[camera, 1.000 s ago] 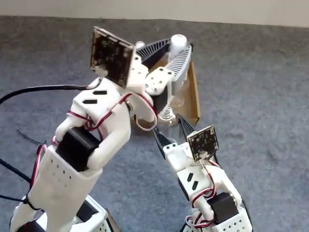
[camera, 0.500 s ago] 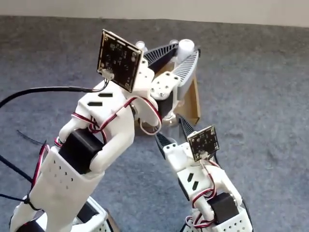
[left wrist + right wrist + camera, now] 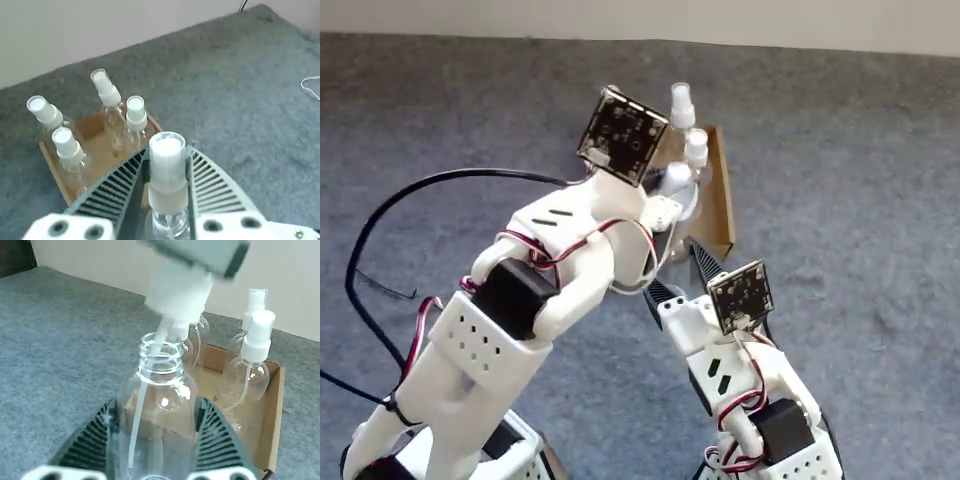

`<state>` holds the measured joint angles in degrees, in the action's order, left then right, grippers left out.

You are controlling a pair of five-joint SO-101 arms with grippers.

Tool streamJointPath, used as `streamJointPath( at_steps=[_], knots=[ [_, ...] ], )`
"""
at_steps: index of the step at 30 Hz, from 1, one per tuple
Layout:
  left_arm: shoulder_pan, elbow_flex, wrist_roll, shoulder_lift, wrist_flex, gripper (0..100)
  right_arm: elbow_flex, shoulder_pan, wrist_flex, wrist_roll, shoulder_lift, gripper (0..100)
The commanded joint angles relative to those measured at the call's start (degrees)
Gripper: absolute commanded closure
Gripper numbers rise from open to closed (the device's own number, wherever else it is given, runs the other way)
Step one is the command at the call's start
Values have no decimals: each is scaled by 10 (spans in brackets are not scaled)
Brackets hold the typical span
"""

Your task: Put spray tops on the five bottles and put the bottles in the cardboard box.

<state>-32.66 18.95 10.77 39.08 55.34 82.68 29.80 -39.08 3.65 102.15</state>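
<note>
My left gripper (image 3: 167, 161) is shut on a white spray top (image 3: 167, 172) that hangs just above the neck of a clear bottle (image 3: 155, 410). The top's thin tube (image 3: 142, 405) runs down inside the bottle, and its cap (image 3: 177, 285) stands a little above the threaded neck. The bottle is upright in my right gripper (image 3: 155, 427), which is shut on its body. Close behind, the cardboard box (image 3: 50, 150) holds several bottles (image 3: 132, 125) with spray tops on. In the high view the left gripper (image 3: 675, 190) is over the box (image 3: 722, 200).
The grey carpet lies open all round the box. The left arm's bulky body (image 3: 550, 290) crosses the middle of the high view, close to the right arm (image 3: 730, 350). A black cable (image 3: 420, 200) loops at the left.
The left arm has come down, bringing the spray top from high over the box to the bottle's neck. The right arm has kept still.
</note>
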Motion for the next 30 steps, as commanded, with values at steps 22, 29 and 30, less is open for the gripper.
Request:
streamJointPath(
  at_steps=[22, 29, 30],
  knots=[
    [44, -109, -79, 65, 80, 829, 14, 0, 20, -4, 7, 995],
    [70, -49, -112, 65, 66, 829, 14, 0, 20, -4, 7, 995],
    [70, -37, -117, 65, 57, 829, 14, 0, 20, -4, 7, 995]
  ],
)
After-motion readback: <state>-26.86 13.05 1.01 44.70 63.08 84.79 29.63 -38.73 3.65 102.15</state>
